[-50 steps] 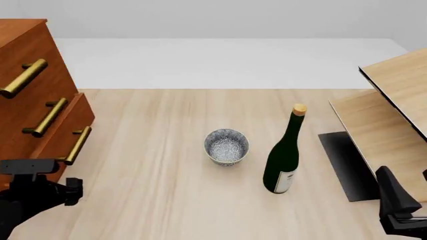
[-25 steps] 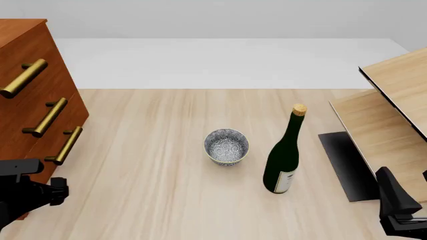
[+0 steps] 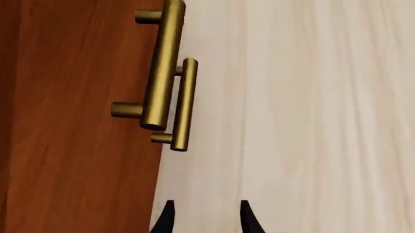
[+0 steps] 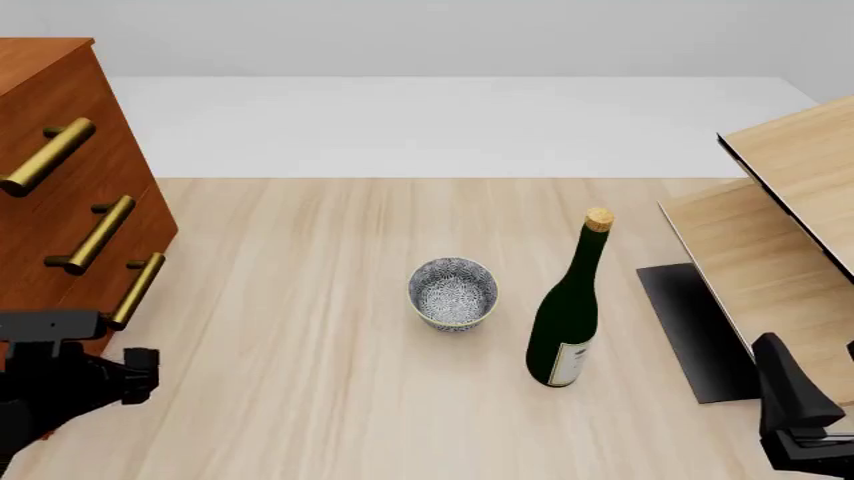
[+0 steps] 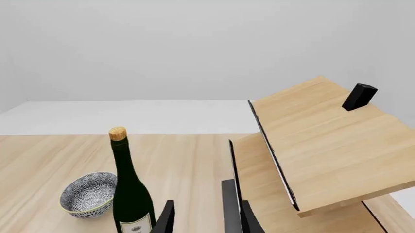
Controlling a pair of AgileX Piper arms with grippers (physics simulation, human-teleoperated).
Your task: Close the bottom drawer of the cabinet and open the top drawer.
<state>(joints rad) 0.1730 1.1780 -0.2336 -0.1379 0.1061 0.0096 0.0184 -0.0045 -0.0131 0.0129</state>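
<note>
since half a second ago the black left gripper point(image 4: 80, 375) has shifted slightly toward 2 o'clock in the front view; the bottom drawer point(image 4: 114, 300), pushed in between the two earlier frames, stays flush. the large reddish-brown wooden cabinet point(image 4: 54, 110) stands at 9 to 10 o'clock, its three brass bar handles stacked on its face. the top drawer point(image 4: 60, 130) sits flush with the drawer below it. left gripper is at 8 o'clock, just beside the cabinet's lower corner; in the left wrist view its two fingertips point(image 3: 167, 221) stand apart, holding nothing. black right gripper point(image 4: 801, 410) at 4 o'clock; fingers point(image 5: 166, 218) apart, empty. a blue-patterned ceramic bowl point(image 4: 453, 292) and a dark green glass bottle with cork point(image 4: 570, 310) stand near centre, close but apart. pale light-wood panels point(image 4: 787, 230) at 3 o'clock.
</note>
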